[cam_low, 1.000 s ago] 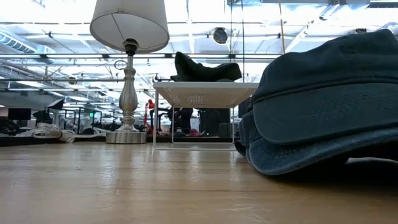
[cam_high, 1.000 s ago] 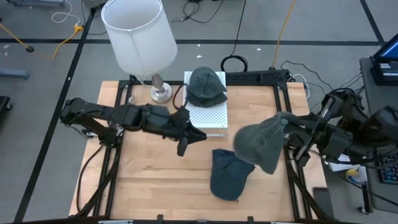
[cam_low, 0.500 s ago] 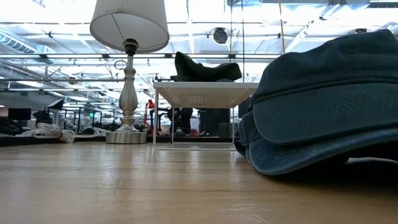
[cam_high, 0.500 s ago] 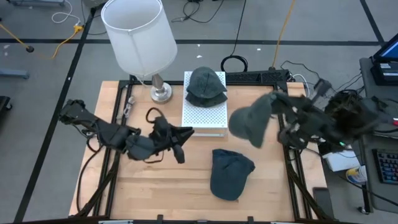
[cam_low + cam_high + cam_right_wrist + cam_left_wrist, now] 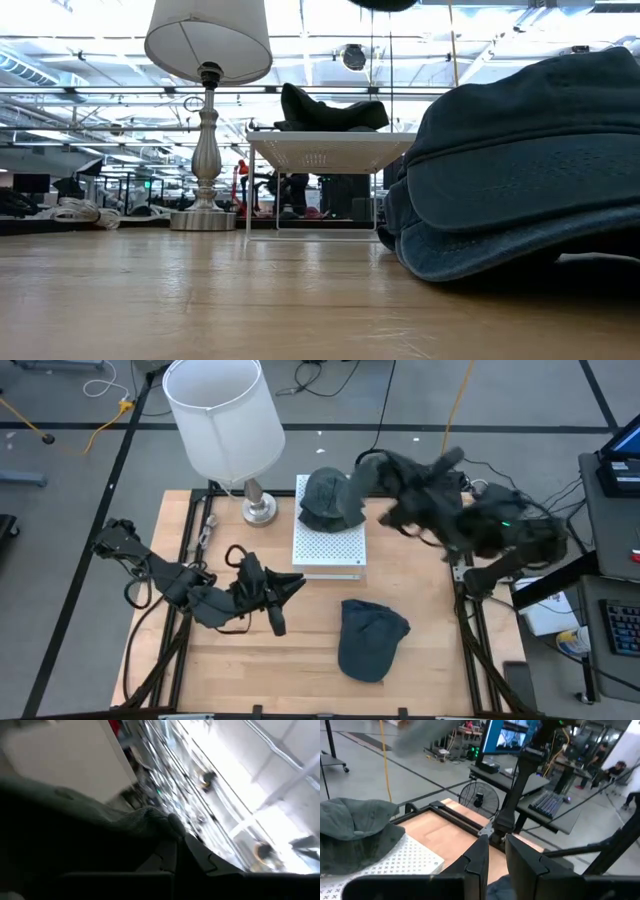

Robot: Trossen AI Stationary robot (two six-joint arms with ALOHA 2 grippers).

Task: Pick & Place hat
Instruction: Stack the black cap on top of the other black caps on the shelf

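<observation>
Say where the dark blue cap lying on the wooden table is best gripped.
Probably the soft crown of the dark blue cap, pinched from straight above: it lies flat and clear on the wooden table, and the fabric bunches into folds.

Grey hat [image 5: 368, 476] aloft, blue hat [image 5: 369, 639] on table

No text, label or number can be read anywhere (the distant monitor [image 5: 509, 737] included).

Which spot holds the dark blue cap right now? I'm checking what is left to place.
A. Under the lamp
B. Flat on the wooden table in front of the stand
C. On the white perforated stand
B: the dark blue cap lies on the wooden table, in front of the white stand.
</observation>
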